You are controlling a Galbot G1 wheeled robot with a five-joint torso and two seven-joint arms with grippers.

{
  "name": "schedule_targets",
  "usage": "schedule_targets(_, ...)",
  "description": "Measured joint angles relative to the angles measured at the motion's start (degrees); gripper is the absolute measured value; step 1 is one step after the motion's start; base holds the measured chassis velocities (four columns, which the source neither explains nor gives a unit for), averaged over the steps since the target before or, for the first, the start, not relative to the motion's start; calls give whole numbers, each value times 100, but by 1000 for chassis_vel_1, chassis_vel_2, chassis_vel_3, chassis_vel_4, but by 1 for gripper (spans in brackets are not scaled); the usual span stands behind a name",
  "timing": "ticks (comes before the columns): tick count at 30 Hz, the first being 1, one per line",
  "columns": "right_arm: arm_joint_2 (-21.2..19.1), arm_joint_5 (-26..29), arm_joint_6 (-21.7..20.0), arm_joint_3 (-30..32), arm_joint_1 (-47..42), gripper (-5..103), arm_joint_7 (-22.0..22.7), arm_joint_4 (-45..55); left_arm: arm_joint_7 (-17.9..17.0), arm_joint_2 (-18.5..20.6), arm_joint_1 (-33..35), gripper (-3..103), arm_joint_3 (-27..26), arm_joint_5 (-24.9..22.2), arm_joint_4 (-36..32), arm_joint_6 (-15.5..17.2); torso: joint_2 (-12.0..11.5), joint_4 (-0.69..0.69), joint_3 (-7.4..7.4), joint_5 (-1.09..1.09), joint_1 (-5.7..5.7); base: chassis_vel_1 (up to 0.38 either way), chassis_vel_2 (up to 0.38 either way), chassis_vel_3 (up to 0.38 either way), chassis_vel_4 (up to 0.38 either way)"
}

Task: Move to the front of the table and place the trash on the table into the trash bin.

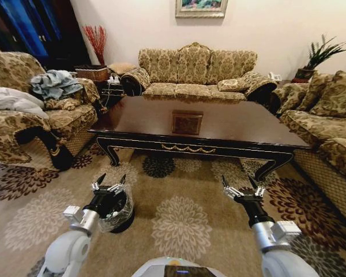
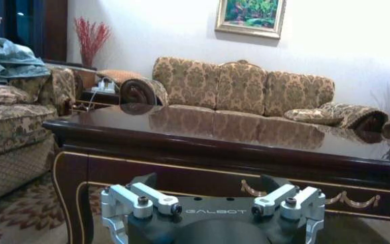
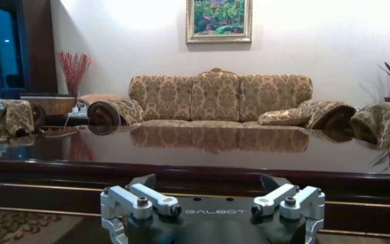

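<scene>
Left gripper [image 1: 108,183] hangs at 7 o'clock in the head view, fingers spread wide, holding nothing, directly above the trash bin [image 1: 119,213]. The bin, black with a clear crinkled liner, stands on the patterned carpet [image 1: 181,222] just short of the desk's near left leg. The desk [image 1: 219,124] occupies the centre, its glossy dark top bearing a square inlaid panel [image 1: 187,122]. Right gripper [image 1: 241,186] sits at 5 o'clock, fingers likewise wide apart and empty, over the carpet.
</scene>
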Motion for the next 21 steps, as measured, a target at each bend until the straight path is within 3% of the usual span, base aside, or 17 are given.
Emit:
schedule_targets(13,0,1,1,0,0,100,2,0,5,0,0,100,1,0,0,0,0,0,0,0,1,7,-8,-6,10)
schedule_targets(21,0,2,3,0,0,100,2,0,5,0,1,100,1,0,0,1,0,0,0,-1,1,127,-126,-145,129)
